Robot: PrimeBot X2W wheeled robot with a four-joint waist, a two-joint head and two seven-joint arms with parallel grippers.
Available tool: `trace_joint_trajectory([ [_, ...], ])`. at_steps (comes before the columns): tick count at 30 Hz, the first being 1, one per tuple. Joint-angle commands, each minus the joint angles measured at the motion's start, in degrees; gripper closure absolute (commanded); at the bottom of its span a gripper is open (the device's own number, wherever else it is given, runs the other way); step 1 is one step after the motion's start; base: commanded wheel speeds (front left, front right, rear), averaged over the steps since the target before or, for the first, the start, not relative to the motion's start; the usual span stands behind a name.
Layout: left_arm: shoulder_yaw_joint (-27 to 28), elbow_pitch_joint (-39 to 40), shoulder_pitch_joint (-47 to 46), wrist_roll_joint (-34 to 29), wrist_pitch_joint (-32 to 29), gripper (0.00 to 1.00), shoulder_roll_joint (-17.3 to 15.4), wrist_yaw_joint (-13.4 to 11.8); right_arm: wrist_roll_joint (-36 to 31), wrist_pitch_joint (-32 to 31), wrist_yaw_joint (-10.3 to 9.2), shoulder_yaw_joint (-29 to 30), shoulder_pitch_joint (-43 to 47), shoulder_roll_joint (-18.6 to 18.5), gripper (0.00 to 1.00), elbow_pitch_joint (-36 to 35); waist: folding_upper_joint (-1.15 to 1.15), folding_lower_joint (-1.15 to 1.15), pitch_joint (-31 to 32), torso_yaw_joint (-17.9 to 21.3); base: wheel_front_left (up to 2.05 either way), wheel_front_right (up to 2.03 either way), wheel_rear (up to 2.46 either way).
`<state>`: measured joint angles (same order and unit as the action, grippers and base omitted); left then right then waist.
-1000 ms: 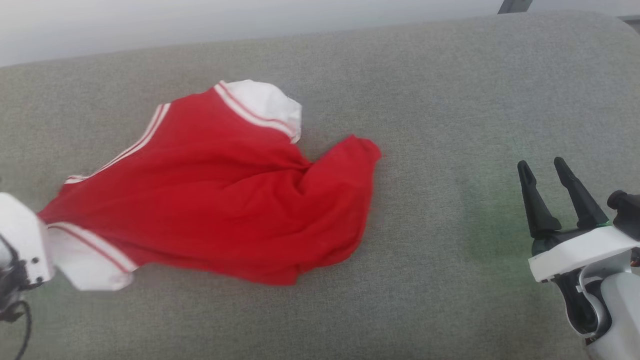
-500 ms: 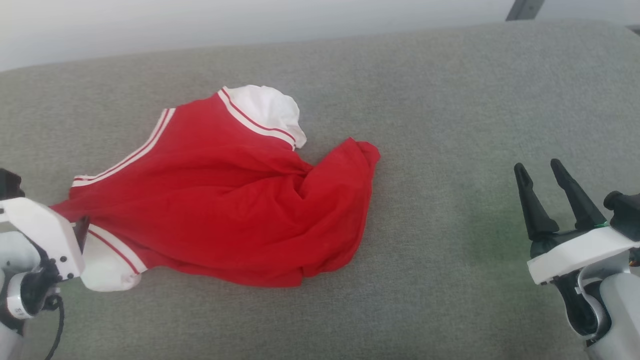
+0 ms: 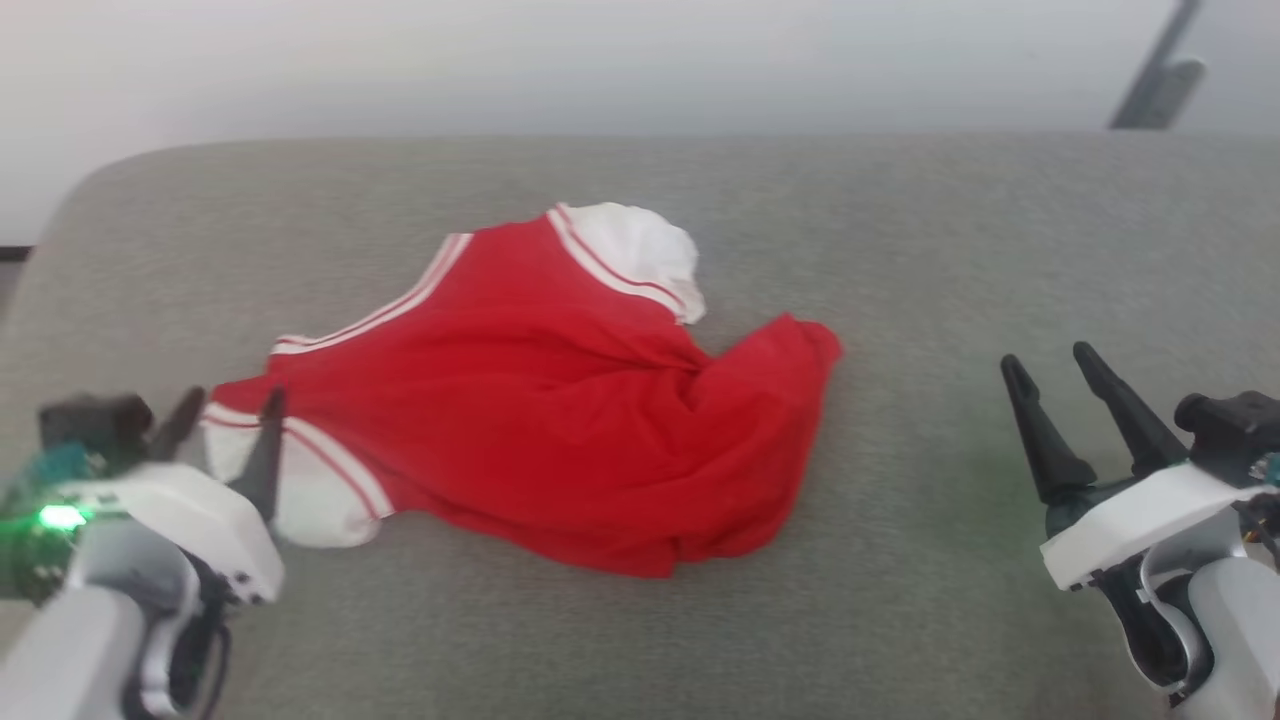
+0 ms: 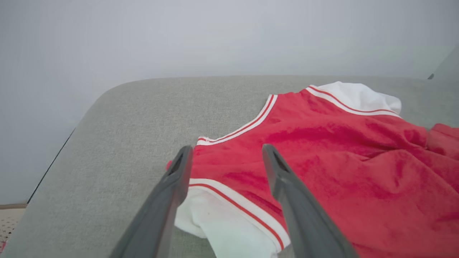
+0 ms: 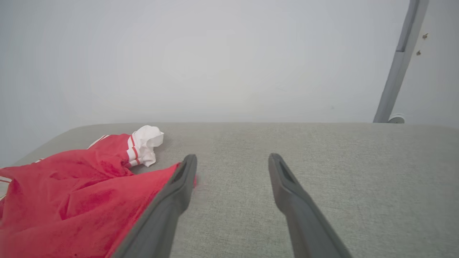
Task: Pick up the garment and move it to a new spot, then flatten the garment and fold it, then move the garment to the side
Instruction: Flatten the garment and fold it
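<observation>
— What's the big surface?
— A grey cloth-covered table top, wide and flat. In the head view its corner at ten o'clock is rounded.
— And behind it?
— A plain pale wall [image 3: 600, 60] runs along the twelve o'clock side. A grey pole [image 5: 400, 61] slants up it at one o'clock, with its foot just past the table's far edge.
— Anything else?
— Two small screws [image 5: 425, 36] beside the pole, and a sliver of a pale perforated basket [image 4: 10, 222] at eight o'clock in the left wrist view.
</observation>
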<state>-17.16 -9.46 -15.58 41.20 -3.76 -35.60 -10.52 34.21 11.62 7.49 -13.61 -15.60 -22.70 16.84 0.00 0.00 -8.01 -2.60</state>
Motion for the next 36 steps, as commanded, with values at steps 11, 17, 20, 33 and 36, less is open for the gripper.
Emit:
trace_joint_trajectory([
  [11, -1.7, 3.7, 6.0, -3.5, 13.0, 0.00, 6.2, -1.8, -0.2, -4.8, 0.00, -2.7, -5.6, -1.1, 0.00, 0.2, 0.00, 0.00, 0.5, -9.8, 0.00, 0.00, 0.00],
  [17, -2.5, 4.4, 6.7, -4.4, 16.7, 0.00, 9.9, -2.4, 0.4, -8.9, -0.01, -5.7, -11.2, -3.1, 0.00, 2.1, 0.00, 0.00, -1.5, -14.2, 0.00, 0.00, 0.00],
  [20, -3.0, 4.4, 6.7, -5.3, 17.5, 0.00, 10.9, -2.2, 0.8, -10.3, -0.01, -6.7, -13.1, -4.1, 0.00, 3.1, 0.00, 0.00, -2.4, -15.7, 0.00, 0.00, 0.00],
  [33, -3.6, 3.2, 4.4, -9.4, 19.0, 0.00, 21.3, 1.4, 4.4, -20.4, -0.01, -14.5, -24.5, -12.3, 0.00, 9.5, 0.00, 0.00, -9.1, -25.2, 0.00, 0.00, 0.00],
  [36, -2.8, 2.4, 3.5, -11.8, 19.0, 0.00, 24.5, 3.5, 4.9, -23.7, -0.01, -17.4, -27.5, -13.9, 0.00, 12.7, 0.00, 0.00, -10.7, -27.5, 0.00, 0.00, 0.00],
])
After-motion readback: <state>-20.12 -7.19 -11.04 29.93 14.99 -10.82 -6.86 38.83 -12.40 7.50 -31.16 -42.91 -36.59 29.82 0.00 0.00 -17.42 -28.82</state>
